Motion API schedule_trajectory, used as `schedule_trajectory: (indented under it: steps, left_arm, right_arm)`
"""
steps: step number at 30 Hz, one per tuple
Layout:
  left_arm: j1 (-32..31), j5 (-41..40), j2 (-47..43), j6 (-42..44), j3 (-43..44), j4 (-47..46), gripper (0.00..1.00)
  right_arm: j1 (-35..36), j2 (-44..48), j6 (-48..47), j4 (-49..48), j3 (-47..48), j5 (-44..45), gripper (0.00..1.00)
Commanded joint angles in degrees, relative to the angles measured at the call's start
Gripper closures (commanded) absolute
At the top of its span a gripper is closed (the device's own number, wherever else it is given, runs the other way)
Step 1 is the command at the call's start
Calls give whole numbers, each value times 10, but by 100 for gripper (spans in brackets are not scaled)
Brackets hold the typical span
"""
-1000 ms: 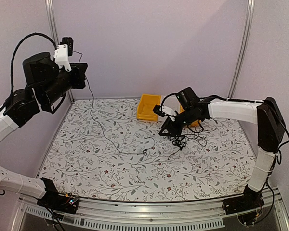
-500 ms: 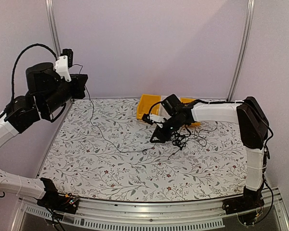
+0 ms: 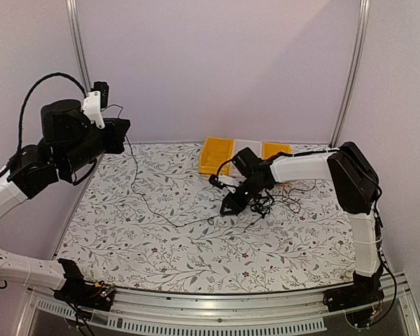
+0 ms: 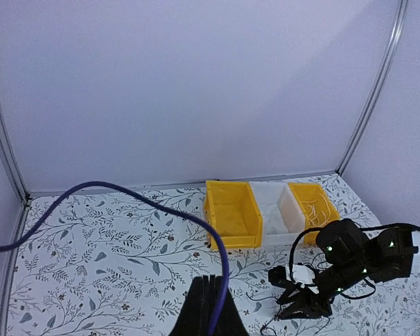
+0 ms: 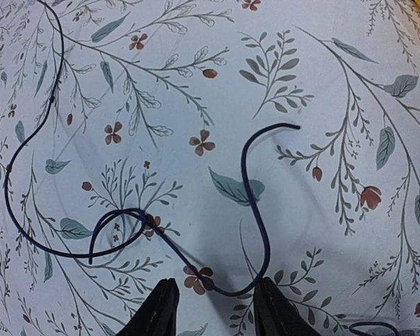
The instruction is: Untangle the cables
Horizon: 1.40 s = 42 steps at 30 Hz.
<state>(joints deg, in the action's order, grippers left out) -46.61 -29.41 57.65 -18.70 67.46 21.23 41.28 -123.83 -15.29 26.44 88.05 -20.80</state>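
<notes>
A thin black cable hangs from my raised left gripper at the back left and trails right across the floral table to a loose end. In the left wrist view the jaws are closed on this cable. A wiry clump of cables lies mid-right. My right gripper is low over the table just left of the clump, open. In the right wrist view a curled cable end lies on the table between its fingertips.
Two yellow bins with a white bin between them stand at the back of the table, just behind the right arm. They also show in the left wrist view. Purple walls and metal posts enclose the table.
My right gripper has moved left, off the clump, and down towards the loose cable end. My left gripper has dropped slightly, still holding its cable.
</notes>
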Motion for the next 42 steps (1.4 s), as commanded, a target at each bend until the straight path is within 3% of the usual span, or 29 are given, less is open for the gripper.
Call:
schedule_trajectory:
  steps: [1,6,9,14,19,25,31,38,42]
  left_arm:
    - [7,59,-4,-10,-25,24,100]
    - [7,117,4,-18,-57,31,100]
    - [7,133,6,-20,-78,36,100]
    - [13,49,3,13,-90,144,100]
    - [75,-49,-30,11,-80,293,100]
    - [188,-57,-59,13,-49,326,100]
    - [246,-103,-57,3,-10,354,100]
    - [303,-108,-55,41,60,359,100]
    - [307,43,-52,79,63,284,100]
  right_arm:
    - [-15,-30,27,-22,41,-32,61]
    - [-38,-59,40,-25,71,-71,64]
    - [-51,-68,37,-21,86,-104,99]
    - [-94,3,5,5,100,-91,100]
    - [-216,117,-30,13,96,-67,100]
    - [-357,144,-66,12,105,19,100]
    - [-408,108,-100,-45,113,183,100]
    - [-430,74,-121,-64,130,235,100]
    - [-421,90,-113,-43,137,142,100]
